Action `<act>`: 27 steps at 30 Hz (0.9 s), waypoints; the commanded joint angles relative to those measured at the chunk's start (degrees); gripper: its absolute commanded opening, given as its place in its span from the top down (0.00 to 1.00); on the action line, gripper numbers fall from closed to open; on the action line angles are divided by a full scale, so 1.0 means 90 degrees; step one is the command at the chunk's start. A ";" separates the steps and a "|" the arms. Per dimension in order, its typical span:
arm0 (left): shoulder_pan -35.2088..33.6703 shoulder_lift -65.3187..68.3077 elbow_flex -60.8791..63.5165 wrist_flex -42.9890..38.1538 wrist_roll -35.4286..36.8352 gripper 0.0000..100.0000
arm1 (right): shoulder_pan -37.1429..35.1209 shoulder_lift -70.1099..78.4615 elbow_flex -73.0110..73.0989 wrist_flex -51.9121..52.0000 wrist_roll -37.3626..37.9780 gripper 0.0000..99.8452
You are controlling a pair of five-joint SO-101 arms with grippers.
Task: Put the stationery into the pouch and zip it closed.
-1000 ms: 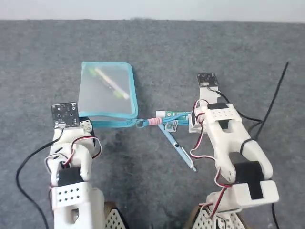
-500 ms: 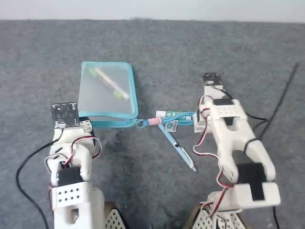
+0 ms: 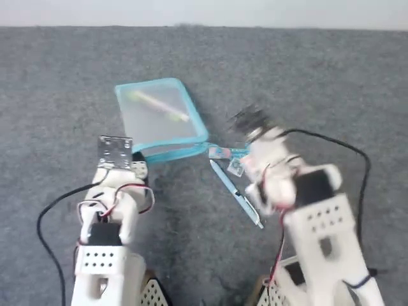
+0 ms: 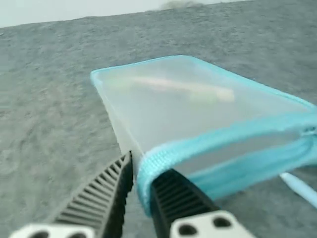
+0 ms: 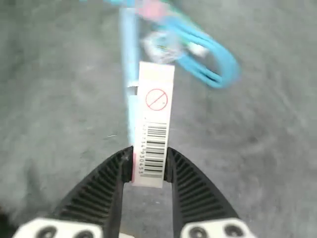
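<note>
Two arms share the work on a grey felt tabletop. The left end effector is clamped on the teal zip edge of the translucent pouch. It grips near one corner, apparently to anchor the soft bag and lift its mouth for loading. A pale marker already lies inside the pouch. From here it is hard to tell how wide the zip gapes.

Beside the pouch's zip end, the right end effector has its ribbed jaws closed across one end of a white barcoded block. The free end points ahead, a hold that looks suited to feeding it in lengthwise. Just beyond it are a blue cord loop and a light-blue pen. The pen rests on the tabletop between the arms, waiting its turn.
</note>
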 commanded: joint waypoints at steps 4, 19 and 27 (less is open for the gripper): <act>0.0830 0.0020 -0.0249 0.0029 -0.0039 0.99 | -0.1578 0.0054 -0.0352 -0.0151 0.0078 0.99; 0.0928 0.0020 -0.0259 0.0078 -0.0029 0.99 | -0.1587 0.2300 -0.1348 -0.1040 -0.0254 0.99; 0.0928 0.0020 -0.0239 0.0098 -0.0029 0.99 | -0.1519 0.4166 -0.3106 -0.0972 -0.0879 0.99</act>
